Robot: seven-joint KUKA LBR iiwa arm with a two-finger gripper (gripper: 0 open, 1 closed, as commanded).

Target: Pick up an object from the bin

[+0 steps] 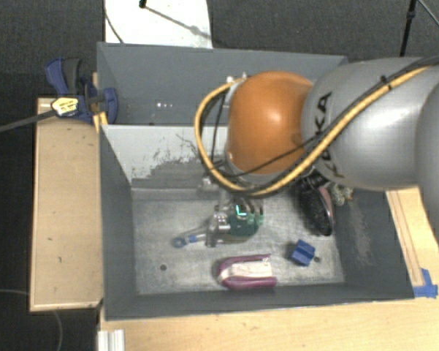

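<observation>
Centrally, rounded green lump (245, 226); smooth purple oblong (246, 273) nearby.

Five loose things (245, 273), no two alike

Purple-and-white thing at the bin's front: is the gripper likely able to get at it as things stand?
Probably yes. The purple-and-white thing lies alone, uncovered; the gripper hangs just behind it by a green thing; the blue block sits apart.
</observation>
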